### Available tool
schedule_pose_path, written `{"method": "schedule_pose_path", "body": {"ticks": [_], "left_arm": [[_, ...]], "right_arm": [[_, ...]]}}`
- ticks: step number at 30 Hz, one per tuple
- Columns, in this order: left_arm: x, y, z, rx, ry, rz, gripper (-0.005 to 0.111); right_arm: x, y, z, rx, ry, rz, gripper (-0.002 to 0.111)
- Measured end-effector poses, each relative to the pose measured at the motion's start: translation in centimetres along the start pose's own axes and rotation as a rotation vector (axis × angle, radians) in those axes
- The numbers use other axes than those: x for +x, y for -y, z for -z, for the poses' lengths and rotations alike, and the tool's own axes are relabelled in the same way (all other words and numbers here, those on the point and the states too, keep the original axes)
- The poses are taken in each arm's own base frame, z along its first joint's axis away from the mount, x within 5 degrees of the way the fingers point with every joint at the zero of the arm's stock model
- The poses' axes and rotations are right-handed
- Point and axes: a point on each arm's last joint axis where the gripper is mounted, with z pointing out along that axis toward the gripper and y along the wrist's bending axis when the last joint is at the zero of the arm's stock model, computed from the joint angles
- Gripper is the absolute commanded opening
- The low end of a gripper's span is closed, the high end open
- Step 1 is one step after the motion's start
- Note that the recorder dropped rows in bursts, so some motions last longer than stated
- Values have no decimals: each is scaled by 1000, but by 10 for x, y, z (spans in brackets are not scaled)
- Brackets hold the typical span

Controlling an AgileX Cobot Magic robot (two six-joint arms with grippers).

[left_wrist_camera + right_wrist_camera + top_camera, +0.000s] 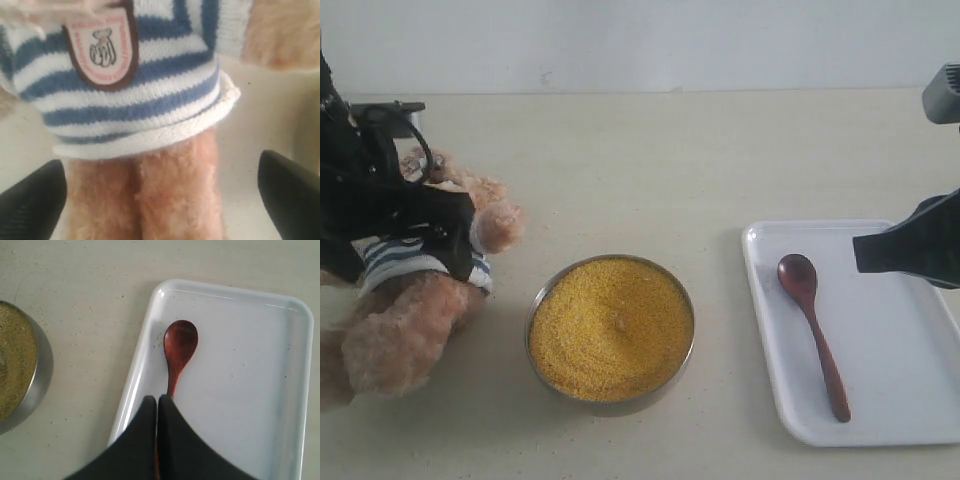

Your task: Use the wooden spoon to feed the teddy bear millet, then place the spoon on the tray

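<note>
Risk: right pincer (157, 401) is pinched closed and empty over the wooden spoon (180, 342), which lies flat on the tray (280, 390) beneath its tips. Descending closed would likely shove the slim handle aside; left pincer (160, 194) gapes wide astride the teddy bear (150, 115).

Tabletop (650, 170): pale beige, plain; stray grains (75, 332) speckle it between bowl and tray
On my left: teddy bear (410, 320) rests on it
Middle: metal bowl (532, 318), full of millet (610, 328)
On my right: white tray (890, 350), well apart from the bowl
</note>
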Motion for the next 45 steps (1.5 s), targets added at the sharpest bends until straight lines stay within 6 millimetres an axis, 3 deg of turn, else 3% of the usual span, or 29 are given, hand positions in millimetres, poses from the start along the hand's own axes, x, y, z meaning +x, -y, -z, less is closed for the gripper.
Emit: {"method": "schedule_pose_path", "body": {"ticks": [2,6,14,23,27,34,45], "left_arm": [[0,-3,15,11,48,-5,62],[6,-13,40,23,134,-24,4],[42,-34,87,75,491,27,6],[112,-43,110,149,983,34,6],[147,-47,116,176,1144,29,6],[189,-52,125,211,1320,16,6],[222,-54,139,240,1479,-1,6]], "right_arm": [[1,0,-2,-5,16,-4,0],[11,2,-11,-21,70,-52,0],[48,10,-29,-39,191,-155,0],[81,17,-13,-90,440,-164,0],[86,18,-8,-98,470,-164,0],[87,18,-7,-101,479,-164,0],[87,18,-7,-101,479,-164,0]]}}
